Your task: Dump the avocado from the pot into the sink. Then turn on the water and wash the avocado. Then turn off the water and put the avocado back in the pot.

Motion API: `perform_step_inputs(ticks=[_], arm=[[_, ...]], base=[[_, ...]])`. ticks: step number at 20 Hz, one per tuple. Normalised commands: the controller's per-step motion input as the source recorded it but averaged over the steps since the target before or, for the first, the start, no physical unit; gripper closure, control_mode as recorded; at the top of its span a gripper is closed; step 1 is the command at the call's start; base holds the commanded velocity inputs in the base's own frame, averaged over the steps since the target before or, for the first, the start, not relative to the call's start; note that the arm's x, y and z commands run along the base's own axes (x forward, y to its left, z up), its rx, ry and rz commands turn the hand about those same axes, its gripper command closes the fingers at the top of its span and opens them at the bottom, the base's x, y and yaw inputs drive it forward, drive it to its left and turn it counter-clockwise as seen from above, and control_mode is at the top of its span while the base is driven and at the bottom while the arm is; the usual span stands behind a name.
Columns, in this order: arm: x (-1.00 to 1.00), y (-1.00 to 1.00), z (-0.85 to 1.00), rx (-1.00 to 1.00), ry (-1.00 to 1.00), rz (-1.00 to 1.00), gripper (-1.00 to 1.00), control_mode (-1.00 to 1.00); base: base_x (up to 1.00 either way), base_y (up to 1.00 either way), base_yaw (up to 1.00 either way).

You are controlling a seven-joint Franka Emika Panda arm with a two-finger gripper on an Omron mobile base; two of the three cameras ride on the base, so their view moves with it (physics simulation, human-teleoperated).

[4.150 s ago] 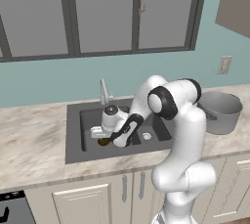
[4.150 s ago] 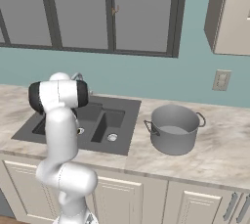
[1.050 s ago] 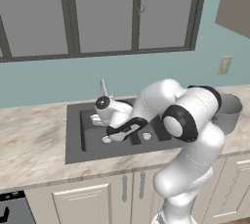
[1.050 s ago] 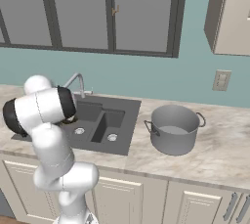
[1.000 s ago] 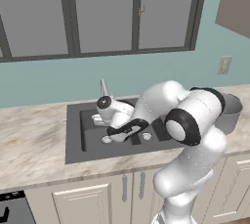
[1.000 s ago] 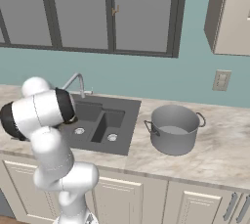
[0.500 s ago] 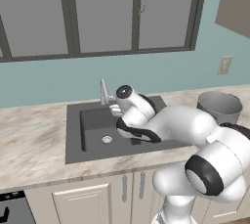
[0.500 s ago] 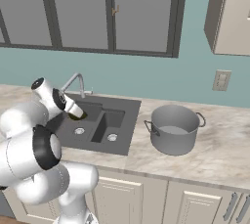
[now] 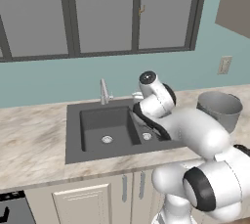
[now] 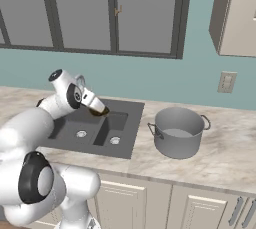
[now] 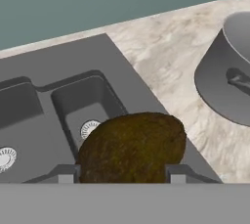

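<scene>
My gripper (image 11: 122,174) is shut on the avocado (image 11: 132,147), a dark brownish oval lump sitting between the two fingertips. In the right base view the gripper (image 10: 98,109) hangs with the avocado (image 10: 96,112) above the back of the dark sink (image 10: 65,125), over its smaller basin. The grey metal pot (image 10: 177,132) stands on the counter to the right of the sink, apart from the gripper. It also shows as the pot (image 9: 219,108) and the pot (image 11: 229,76). No water runs into the sink (image 9: 97,125).
A slim silver faucet (image 9: 103,91) stands behind the large basin. Silver drains (image 11: 90,129) lie in both basins. Marble counter (image 10: 220,148) stretches around the pot and sink. A wall outlet (image 10: 226,82) and dark windows sit behind.
The arm has swung up and to the right, lifting the avocado out of the large basin to a spot above the small basin, nearer the pot.
</scene>
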Motion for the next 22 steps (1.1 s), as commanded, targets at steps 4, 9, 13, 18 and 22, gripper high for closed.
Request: perform_step_inputs(ticks=[4,9,13,18,22], arm=[[0.16,-1.00,0.19,0.00,0.00,-0.04,1.00,-1.00],[0.35,-1.00,0.12,0.00,0.00,-0.02,1.00,-1.00],[0.31,-0.92,0.20,0.00,0.00,-0.01,1.00,-1.00],[0.03,-0.60,0.48,0.00,0.00,-0.03,1.00,-1.00],[0.00,-0.63,0.37,0.00,0.00,-0.04,1.00,-1.00]], base=[[0.00,0.00,0.00],[0.00,0.00,0.00],[0.00,0.00,0.00],[0.00,0.00,0.00],[0.00,0.00,0.00]])
